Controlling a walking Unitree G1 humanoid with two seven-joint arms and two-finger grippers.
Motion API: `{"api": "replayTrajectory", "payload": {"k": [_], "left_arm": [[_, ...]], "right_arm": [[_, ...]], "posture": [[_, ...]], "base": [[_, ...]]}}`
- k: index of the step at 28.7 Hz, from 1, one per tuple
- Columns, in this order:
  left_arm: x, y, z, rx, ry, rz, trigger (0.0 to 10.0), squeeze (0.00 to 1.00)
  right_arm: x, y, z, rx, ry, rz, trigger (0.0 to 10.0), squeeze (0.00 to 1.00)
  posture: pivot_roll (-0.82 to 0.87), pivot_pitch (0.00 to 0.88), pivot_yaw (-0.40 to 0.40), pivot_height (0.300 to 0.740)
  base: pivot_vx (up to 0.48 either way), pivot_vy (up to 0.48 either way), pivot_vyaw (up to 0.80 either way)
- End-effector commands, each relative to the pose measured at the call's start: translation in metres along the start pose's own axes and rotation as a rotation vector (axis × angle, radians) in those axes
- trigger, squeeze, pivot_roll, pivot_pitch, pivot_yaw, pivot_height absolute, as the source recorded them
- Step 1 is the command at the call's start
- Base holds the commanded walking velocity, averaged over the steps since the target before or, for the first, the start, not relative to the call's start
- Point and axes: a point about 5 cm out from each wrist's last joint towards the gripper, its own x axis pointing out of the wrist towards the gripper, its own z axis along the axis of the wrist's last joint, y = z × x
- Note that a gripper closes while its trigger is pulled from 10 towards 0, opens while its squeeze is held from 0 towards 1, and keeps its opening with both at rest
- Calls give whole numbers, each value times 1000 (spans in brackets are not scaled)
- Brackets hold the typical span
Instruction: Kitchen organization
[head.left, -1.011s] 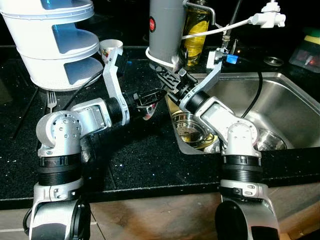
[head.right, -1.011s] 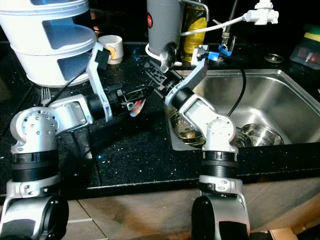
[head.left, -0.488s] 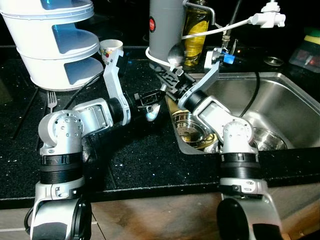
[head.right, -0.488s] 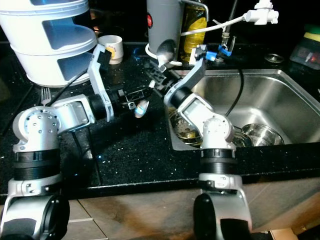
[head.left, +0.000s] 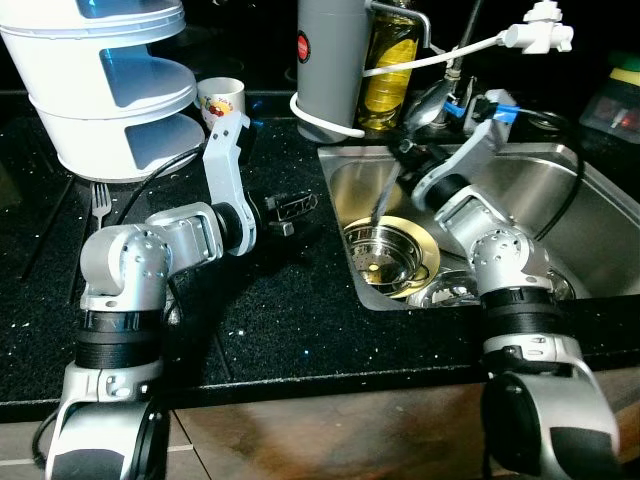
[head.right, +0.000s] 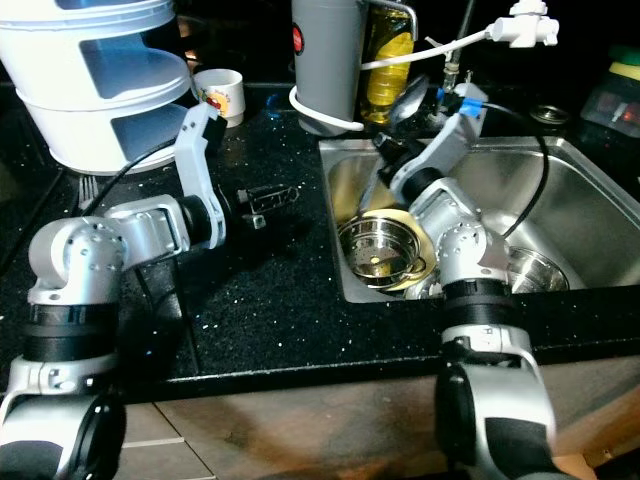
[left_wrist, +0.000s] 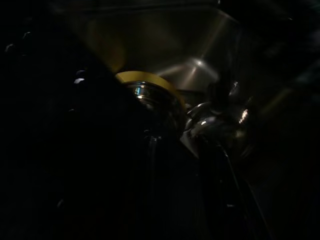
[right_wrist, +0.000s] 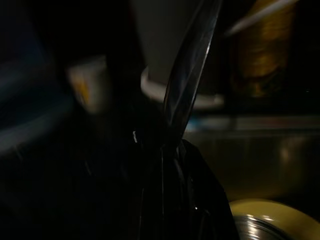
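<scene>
My right gripper (head.left: 405, 152) is shut on a metal spoon (head.left: 423, 104), held over the back left corner of the steel sink (head.left: 590, 215). The spoon's bowl points up toward the oil bottle and its handle slants down toward a steel bowl (head.left: 385, 250) standing on a yellow plate (head.left: 426, 272). In the right wrist view the shiny spoon (right_wrist: 187, 80) rises from between the black fingers (right_wrist: 195, 200). My left gripper (head.left: 292, 206) hovers open over the black counter (head.left: 290, 320), left of the sink, with nothing in it.
A white tiered container (head.left: 110, 90), a mug and a fork (head.left: 102, 203) are at the back left. A grey cylinder (head.left: 330, 60), an oil bottle (head.left: 388, 60) and a white sprayer (head.left: 540, 38) stand behind the sink. More steel bowls (head.right: 535, 270) lie inside it.
The spoon passed from my left gripper to my right. The right arm swung right with it, from over the counter to over the sink. The left gripper drew back, open.
</scene>
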Motion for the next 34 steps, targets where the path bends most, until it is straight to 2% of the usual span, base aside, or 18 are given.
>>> {"api": "replayTrajectory", "payload": {"k": [1, 2, 3, 5, 6, 8, 10, 12, 17, 24, 25, 26, 29, 30, 32, 33, 34], "left_arm": [[9, -17, -2, 137, -5, -41, 10000, 0], [12, -21, -4, 178, 1, -48, 10000, 0], [15, -27, -6, 211, 4, -63, 10000, 0], [17, -30, -8, 226, 4, -71, 10000, 0], [22, -38, -7, 264, -14, -95, 10000, 0], [30, -51, -6, 330, -51, -131, 10000, 0], [34, -55, -6, 369, -62, -142, 10000, 0], [36, -55, -6, 384, -64, -141, 10000, 0], [40, -53, -7, 419, -64, -134, 10000, 0], [40, -46, -3, 429, -70, -113, 10000, 0], [40, -45, -3, 432, -72, -114, 10000, 0], [40, -44, -3, 436, -74, -115, 10000, 0], [41, -43, -3, 439, -75, -116, 10000, 0], [41, -42, -3, 439, -75, -116, 10000, 0], [41, -41, -3, 437, -78, -114, 10000, 0], [41, -40, -2, 433, -79, -112, 10000, 0], [40, -39, -2, 430, -79, -110, 10000, 0]], "right_arm": [[-1, 2, -18, -87, 48, 17, 0, 0], [-1, 2, -23, -110, 61, 19, 0, 0], [-2, 2, -29, -132, 80, 22, 2784, 0], [-2, 2, -33, -144, 92, 24, 2784, 0], [-4, 1, -41, -148, 118, 20, 10000, 0], [-7, -2, -53, -167, 153, 2, 10000, 0], [-9, -8, -58, -179, 170, -27, 10000, 0], [-11, -11, -60, -191, 182, -48, 10000, 0], [-18, -27, -69, -241, 291, -141, 10000, 0], [-22, -36, -72, -236, 333, -190, 10000, 0], [-23, -37, -73, -237, 339, -191, 10000, 35], [-23, -37, -74, -238, 348, -192, 10000, 933], [-23, -37, -74, -239, 355, -192, 10000, 933], [-23, -37, -75, -239, 358, -194, 10000, 1000], [-23, -37, -75, -242, 359, -200, 10000, 1000], [-22, -37, -74, -244, 358, -202, 10000, 380], [-22, -37, -74, -245, 358, -203, 10000, 0]], "posture": [[62, 190, -11, 740], [62, 190, -11, 740], [61, 191, -10, 740], [61, 191, -10, 740], [63, 193, -8, 740], [63, 193, -8, 740], [63, 193, -8, 740], [63, 193, -8, 740], [60, 203, -4, 740], [61, 202, -3, 740], [62, 203, -3, 740], [62, 203, -3, 740], [63, 204, -4, 740], [63, 203, -4, 740], [64, 203, -5, 740], [65, 203, -6, 740], [65, 203, -6, 740]], "base": [[0, 0, 0], [0, 0, 0], [0, 0, 0], [0, 0, 0], [0, 0, 0], [0, 0, 0], [0, 0, 0], [0, 0, 0], [0, 0, 0], [0, 0, 0], [0, 0, 0], [0, 0, 0], [0, 0, 0], [0, 0, 0], [0, 0, 0], [0, 0, 0], [0, 0, 0]]}}
